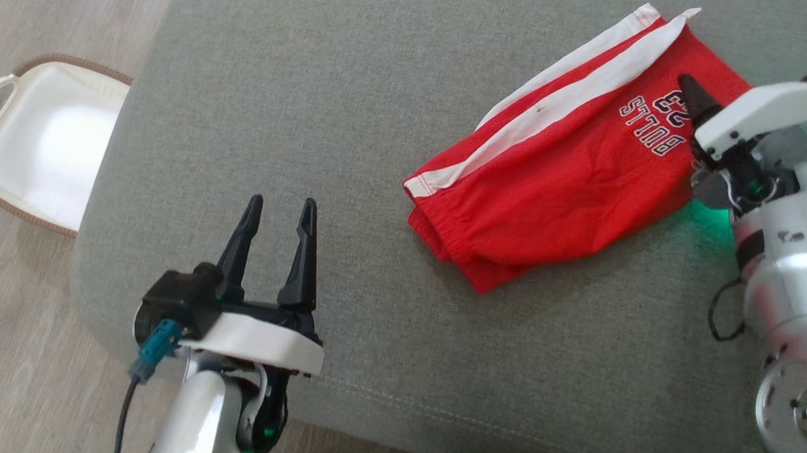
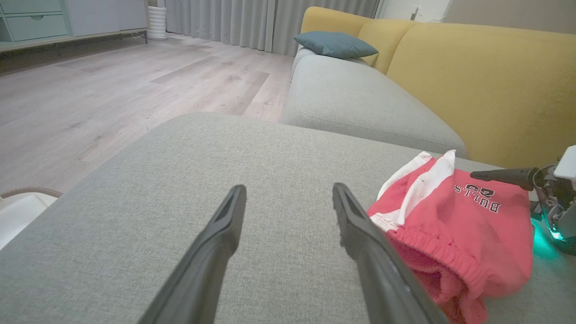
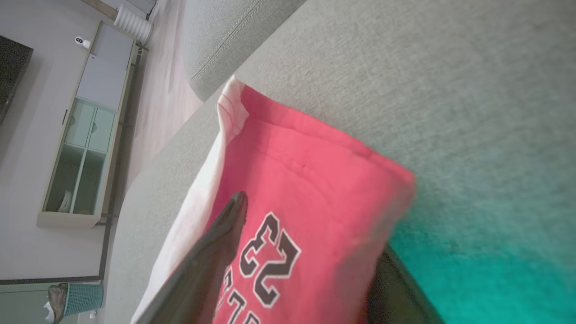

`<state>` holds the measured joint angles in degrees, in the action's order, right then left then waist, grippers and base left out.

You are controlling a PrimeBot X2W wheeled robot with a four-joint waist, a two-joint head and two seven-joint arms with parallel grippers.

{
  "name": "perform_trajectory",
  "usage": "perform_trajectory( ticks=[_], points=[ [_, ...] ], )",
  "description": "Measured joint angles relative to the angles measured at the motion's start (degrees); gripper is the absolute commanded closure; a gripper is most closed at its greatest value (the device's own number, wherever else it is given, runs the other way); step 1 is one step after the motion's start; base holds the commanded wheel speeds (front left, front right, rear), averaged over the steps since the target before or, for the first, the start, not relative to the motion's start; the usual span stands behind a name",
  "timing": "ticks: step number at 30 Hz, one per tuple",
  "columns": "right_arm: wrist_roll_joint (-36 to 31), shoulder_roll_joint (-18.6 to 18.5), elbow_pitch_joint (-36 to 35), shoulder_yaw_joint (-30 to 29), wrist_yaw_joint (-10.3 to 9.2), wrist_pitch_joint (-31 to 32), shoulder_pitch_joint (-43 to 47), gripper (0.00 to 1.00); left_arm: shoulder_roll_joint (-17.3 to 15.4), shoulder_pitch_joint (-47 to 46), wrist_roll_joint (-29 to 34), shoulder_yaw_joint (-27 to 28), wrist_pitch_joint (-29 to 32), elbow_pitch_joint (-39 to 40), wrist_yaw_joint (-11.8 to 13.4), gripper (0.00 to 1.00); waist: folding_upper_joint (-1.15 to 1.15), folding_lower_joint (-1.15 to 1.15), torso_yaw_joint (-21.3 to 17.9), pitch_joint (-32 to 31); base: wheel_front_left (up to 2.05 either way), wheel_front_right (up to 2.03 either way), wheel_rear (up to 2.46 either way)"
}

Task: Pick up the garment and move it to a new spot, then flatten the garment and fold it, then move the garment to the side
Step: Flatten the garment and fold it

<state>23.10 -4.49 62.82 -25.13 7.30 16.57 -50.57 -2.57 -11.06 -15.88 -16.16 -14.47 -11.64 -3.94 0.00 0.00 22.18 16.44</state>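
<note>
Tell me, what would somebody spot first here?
The bright red shorts with white stripes pop out, lying rightward on the grey cushion. The right end effector straddles their printed end, open, with a green glow beside it. The left end effector hovers open at lower left.

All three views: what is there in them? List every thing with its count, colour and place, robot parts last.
shorts: one, red with white stripes, folded on the cushion
cushion: one, grey, under the shorts
basket: one, white with brown rim, on the floor beside the cushion
sofa: one, yellow back, grey seat, beyond the cushion
pillow: one, blue, on the sofa
cabinet: one, pale green, against the wall
left gripper: one, dark, open, over bare cushion
right gripper: one, dark, open, astride the shorts' printed end
</note>
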Motion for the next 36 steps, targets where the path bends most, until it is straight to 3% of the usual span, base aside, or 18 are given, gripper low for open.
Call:
perform_trajectory(
  ticks=[3, 4, 5, 17, 28, 36],
  points=[
    [-1.7, 0.0, 1.7, -1.5, 0.00, -0.5, -2.0, 0.04, 0.1, -0.7, 0.0, -0.2, 0.0, 0.1, 0.1, 0.00, 0.00, 0.00, 0.4, 0.6, 0.00, 0.00, 0.00],
    [-2.0, 0.0, 2.1, -1.6, 0.00, -0.6, -2.5, 0.93, 0.1, -0.8, 0.0, -0.2, 0.0, 0.1, 0.2, 0.00, 0.00, 0.00, 0.4, 0.7, 0.00, 0.00, 0.00],
    [-2.0, 0.0, 2.6, -1.8, 0.00, -1.3, -3.0, 1.00, 0.1, -0.9, 0.0, -0.2, 0.0, 0.1, 0.4, 0.00, 0.00, 0.00, 0.4, 0.8, 0.00, 0.00, 0.00],
    [9.0, 0.5, 6.9, -0.3, 0.00, -11.5, -3.2, 1.00, 0.1, -0.8, 0.4, 0.5, 0.0, -0.8, 0.4, 0.00, 0.00, 0.00, -3.7, -1.6, 0.00, 0.00, 0.00],
    [13.9, 0.5, 0.2, -3.2, 0.00, -20.4, 8.1, 1.00, 0.1, 2.3, 1.4, 1.6, 0.0, -1.1, 0.4, 0.00, 0.00, 0.00, -9.1, -5.8, 0.00, 0.00, 0.00],
    [14.1, 0.7, -4.2, -7.9, 0.00, -22.2, 17.2, 1.00, 0.1, 5.9, 2.1, 1.9, 0.0, -1.5, 0.4, 0.00, 0.00, 0.00, -11.5, -10.3, 0.00, 0.00, 0.00]
  ],
)
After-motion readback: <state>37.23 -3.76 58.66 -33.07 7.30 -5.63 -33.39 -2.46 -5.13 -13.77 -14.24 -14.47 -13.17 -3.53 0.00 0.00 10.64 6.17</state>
